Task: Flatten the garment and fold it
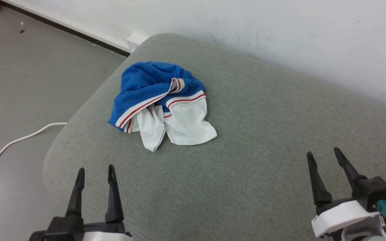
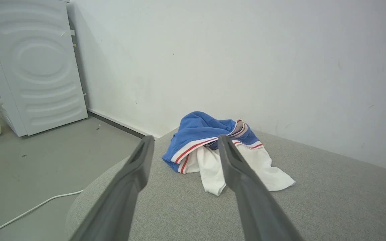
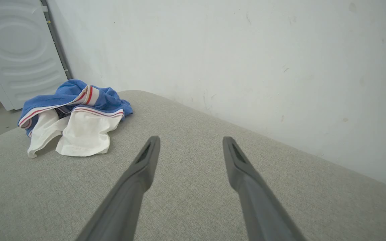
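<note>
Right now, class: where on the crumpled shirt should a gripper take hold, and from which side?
Pinch the shirt's white sleeve end from the near side, likely with the left gripper: it lies loose at the heap's front edge, blue body bunched behind.

Head view looked steeply down from high up, well back of garment (image 1: 146,83), facing wall (image 1: 280,33) behind garment. Grey cushion (image 1: 246,174) lay under garment. Left wrist view sat low, just over cushion, aimed straight at garment, nearest of three. Right wrist view was low too, aimed at wall right of garment, farther off. All three shared garment, cushion, wall. Both wrist views shared white appliance (image 2: 35,67) left of garment.
</note>
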Motion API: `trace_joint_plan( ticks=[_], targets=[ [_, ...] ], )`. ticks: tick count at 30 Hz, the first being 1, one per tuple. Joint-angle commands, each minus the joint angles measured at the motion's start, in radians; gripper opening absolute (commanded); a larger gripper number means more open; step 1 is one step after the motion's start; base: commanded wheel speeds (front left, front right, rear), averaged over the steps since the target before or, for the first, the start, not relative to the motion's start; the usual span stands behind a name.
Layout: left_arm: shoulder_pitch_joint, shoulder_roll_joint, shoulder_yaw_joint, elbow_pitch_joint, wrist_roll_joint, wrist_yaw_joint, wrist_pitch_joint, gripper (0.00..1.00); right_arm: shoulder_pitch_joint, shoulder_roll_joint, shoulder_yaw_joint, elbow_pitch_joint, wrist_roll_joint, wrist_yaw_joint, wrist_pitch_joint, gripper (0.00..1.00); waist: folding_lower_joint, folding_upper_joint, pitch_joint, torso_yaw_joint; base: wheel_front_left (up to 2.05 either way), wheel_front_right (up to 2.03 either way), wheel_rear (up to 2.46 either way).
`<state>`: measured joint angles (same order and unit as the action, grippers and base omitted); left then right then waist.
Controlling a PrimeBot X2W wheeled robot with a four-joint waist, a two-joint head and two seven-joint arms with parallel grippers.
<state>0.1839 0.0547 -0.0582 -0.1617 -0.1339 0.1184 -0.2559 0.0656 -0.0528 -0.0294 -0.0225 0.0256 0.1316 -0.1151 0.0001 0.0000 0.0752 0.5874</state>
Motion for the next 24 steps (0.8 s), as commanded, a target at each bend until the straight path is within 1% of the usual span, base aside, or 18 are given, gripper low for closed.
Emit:
trace_joint_plan(
  ticks=[1,9,11,13,14,16,19,22,24],
  targets=[
    [0.009,-0.005,-0.004,-0.004,-0.009,0.01,-0.006,1.0,-0.002,0.003,0.0,-0.006,-0.008,-0.001,0.0,1.0,-0.0001,0.0,-0.001,-0.001,0.0,0.0,0.0],
    [0.008,-0.005,-0.011,-0.003,-0.014,0.011,-0.006,1.0,0.006,0.003,-0.008,-0.014,-0.011,-0.001,0.005,1.0,-0.0001,0.0,-0.002,-0.004,0.0,0.0,0.0],
    [0.006,-0.005,-0.013,-0.005,-0.037,0.007,-0.006,1.0,0.005,0.003,-0.008,-0.017,-0.011,-0.001,0.007,1.0,-0.0001,0.0,0.002,-0.007,0.0,0.0,0.0],
    [-0.003,-0.005,-0.02,-0.009,-0.099,-0.002,-0.006,1.0,0.003,0.003,-0.009,-0.022,-0.012,-0.001,0.009,1.0,-0.0001,0.0,0.008,-0.01,0.0,0.0,0.0],
    [-0.017,-0.005,-0.016,-0.017,-0.134,-0.01,-0.006,1.0,0.001,0.003,-0.009,-0.026,-0.013,-0.001,0.011,1.0,-0.0001,0.0,0.013,-0.011,0.0,0.0,0.0],
    [-0.057,0.002,-0.009,-0.045,-0.162,-0.03,-0.001,1.0,-0.003,0.003,-0.011,-0.039,-0.016,-0.001,0.018,1.0,-0.0001,0.0,0.027,-0.015,0.0,0.0,0.0],
    [-0.157,0.052,0.003,-0.105,-0.173,-0.065,0.043,1.0,-0.012,0.003,-0.015,-0.067,-0.024,-0.001,0.034,1.0,-0.0001,0.0,0.052,-0.021,0.0,0.0,0.0],
    [-0.295,0.104,0.012,-0.155,-0.195,-0.101,0.125,1.0,-0.027,0.003,-0.023,-0.105,-0.038,-0.001,0.055,1.0,-0.0001,0.0,0.085,-0.028,0.0,0.0,0.0],
    [-0.399,0.165,0.012,-0.155,-0.187,-0.132,0.198,1.0,-0.039,0.003,-0.028,-0.134,-0.053,-0.001,0.071,1.0,-0.0001,0.0,0.111,-0.034,0.0,0.0,0.0]
  ],
)
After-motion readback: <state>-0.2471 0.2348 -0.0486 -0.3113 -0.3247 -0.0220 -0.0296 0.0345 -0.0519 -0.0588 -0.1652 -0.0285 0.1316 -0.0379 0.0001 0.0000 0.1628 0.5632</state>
